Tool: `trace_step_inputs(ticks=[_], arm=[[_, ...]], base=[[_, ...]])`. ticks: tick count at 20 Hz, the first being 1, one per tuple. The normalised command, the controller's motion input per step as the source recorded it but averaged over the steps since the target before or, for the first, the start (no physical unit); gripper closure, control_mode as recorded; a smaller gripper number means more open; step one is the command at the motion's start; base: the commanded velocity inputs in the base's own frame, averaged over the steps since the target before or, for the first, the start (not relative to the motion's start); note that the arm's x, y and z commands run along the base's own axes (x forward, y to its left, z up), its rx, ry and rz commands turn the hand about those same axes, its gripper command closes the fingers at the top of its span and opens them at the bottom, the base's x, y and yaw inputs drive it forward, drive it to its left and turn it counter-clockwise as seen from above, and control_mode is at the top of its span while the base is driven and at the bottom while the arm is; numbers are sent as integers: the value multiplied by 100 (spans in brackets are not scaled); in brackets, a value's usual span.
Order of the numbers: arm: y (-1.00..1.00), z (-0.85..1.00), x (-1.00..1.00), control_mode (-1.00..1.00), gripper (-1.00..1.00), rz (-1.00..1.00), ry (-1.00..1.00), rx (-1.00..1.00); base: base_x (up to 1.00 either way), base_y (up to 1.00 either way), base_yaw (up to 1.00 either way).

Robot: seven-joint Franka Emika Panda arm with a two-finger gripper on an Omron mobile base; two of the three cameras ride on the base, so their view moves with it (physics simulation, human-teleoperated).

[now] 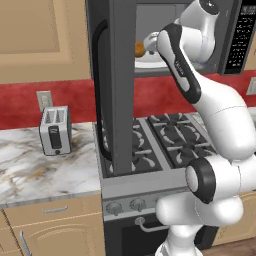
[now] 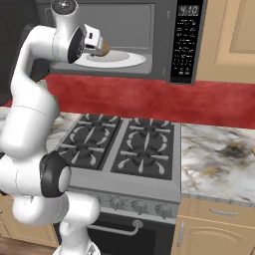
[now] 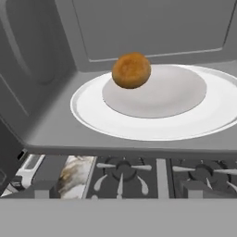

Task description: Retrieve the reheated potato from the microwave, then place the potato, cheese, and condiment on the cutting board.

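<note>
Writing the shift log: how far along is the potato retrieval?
Done: the microwave door hangs open. In hand: the open gripper hovers at the cavity mouth, near the potato on the white plate, not gripping it. Left: grasp it and load the board.

In the left base view the arm (image 1: 200,75) and open door (image 1: 117,85) hide part of the potato (image 1: 139,48) and plate (image 1: 148,59); the clock (image 2: 188,10) digits blur.

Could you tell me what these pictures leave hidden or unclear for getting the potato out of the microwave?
- Potato: partly covered by the open door in the left base view and by the gripper in the right base view.
- Microwave: its open door blocks the left part of the inside in the left base view.
- Button panel: labels too small to read.
</note>
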Motion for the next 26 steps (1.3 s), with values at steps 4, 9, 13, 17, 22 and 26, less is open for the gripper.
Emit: trace_step_inputs(ticks=[4, 9, 13, 17, 22, 26], arm=[[0, -20, 41, -100, -100, 0, 0, -1], [2, -28, 32, -100, -100, 0, 0, -1], [5, -13, 25, -100, -100, 0, -3, 0], [10, -1, 23, -100, -100, 0, -6, 0], [4, 0, 26, -100, -100, 0, -6, 0], [0, 0, 28, -100, -100, 0, -2, 0]], base=[[0, 0, 0], [0, 0, 0], [0, 0, 0], [0, 0, 0], [0, 0, 0], [0, 0, 0]])
